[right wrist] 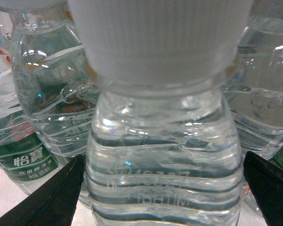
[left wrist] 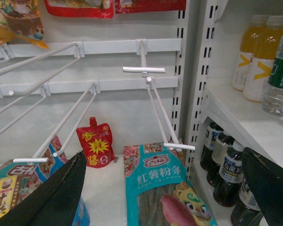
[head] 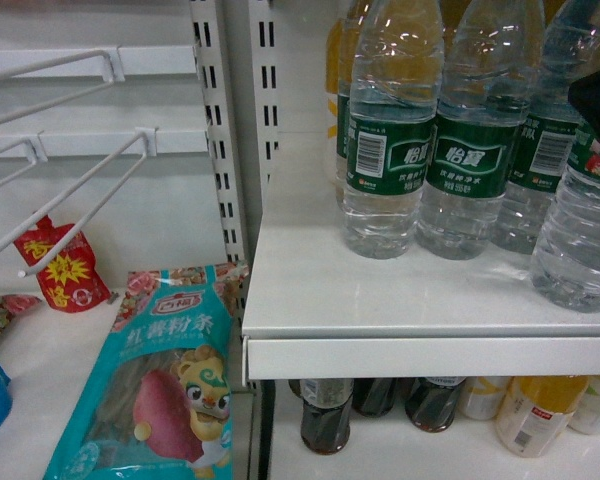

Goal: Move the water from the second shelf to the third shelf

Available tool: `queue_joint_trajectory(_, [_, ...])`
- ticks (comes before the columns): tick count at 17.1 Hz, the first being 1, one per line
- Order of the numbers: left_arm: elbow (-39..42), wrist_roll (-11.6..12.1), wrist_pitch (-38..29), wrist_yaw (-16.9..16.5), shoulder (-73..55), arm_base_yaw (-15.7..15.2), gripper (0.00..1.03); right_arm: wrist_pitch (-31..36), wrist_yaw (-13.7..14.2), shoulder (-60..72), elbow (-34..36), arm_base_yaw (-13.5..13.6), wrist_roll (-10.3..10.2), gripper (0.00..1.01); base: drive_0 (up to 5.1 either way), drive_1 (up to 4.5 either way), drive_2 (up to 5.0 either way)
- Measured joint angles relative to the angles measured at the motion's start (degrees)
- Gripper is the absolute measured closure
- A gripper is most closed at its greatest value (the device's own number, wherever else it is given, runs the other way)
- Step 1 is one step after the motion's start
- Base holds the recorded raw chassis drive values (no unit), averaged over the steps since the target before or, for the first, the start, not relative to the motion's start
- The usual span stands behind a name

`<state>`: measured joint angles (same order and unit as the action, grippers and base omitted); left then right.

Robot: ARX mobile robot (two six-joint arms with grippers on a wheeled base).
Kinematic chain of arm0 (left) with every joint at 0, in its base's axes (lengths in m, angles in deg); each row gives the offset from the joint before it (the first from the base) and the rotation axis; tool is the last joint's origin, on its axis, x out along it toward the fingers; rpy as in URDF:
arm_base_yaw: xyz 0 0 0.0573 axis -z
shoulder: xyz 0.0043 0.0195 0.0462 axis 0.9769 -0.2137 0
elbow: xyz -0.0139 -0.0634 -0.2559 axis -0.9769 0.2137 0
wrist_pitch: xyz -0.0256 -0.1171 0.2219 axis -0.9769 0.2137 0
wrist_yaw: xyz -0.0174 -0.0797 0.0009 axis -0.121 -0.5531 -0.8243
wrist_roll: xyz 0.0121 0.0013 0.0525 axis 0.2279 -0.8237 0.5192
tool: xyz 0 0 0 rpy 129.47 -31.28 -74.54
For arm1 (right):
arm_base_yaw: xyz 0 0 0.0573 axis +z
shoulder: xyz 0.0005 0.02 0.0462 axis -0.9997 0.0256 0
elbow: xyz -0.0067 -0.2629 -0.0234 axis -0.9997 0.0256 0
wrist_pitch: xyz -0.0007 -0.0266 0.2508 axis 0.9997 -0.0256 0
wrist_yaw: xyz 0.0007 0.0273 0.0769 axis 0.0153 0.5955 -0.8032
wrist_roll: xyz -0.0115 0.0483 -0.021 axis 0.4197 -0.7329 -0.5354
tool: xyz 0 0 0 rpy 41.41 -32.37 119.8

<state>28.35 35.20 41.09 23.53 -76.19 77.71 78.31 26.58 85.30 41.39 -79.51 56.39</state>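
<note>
Shelf (head: 400, 300) white, glossy, carrying water (head: 580, 240).

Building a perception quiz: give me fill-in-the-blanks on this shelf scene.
The water bottle stands ___ the open jaws of the right gripper. Its cap is ___. The left gripper holds ___. Neighbouring bottles carry ___ labels.
Missing: between; white; nothing; green.
</note>
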Motion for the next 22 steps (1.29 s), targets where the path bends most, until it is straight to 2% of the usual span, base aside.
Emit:
queue_joint_trajectory(1, [0.0,0.0,0.0,0.0,0.0,0.0,0.05,0.0,0.0,0.0,0.0,0.0,0.0,0.03,0.0,0.00,0.0])
queue_joint_trajectory(6, [0.0,0.0,0.0,0.0,0.0,0.0,0.05,-2.1,0.6,-3.4,0.1,0.0,0.3,0.03,0.0,0.00,0.0])
queue_joint_trajectory(13, [0.0,0.0,0.0,0.0,0.0,0.0,0.05,-9.1,1.3,-14.6,4.4,0.1,0.3,0.03,0.0,0.00,0.0])
queue_joint_trajectory(16, [0.0,0.0,0.0,0.0,0.0,0.0,0.05,-14.6,1.6,-21.9,7.2,1.7,0.3,0.03,0.0,0.00,0.0])
queue_joint_trajectory(20, [0.0,0.0,0.0,0.0,0.0,0.0,0.05,-17.3,2.3,-26.4,8.3,2.9,0.3,0.03,0.0,0.00,0.0])
queue_joint_trajectory(22, [0.0,0.0,0.0,0.0,0.0,0.0,0.05,-18.8,2.6,-29.7,9.4,3.1,1.0,0.03,0.0,0.00,0.0])
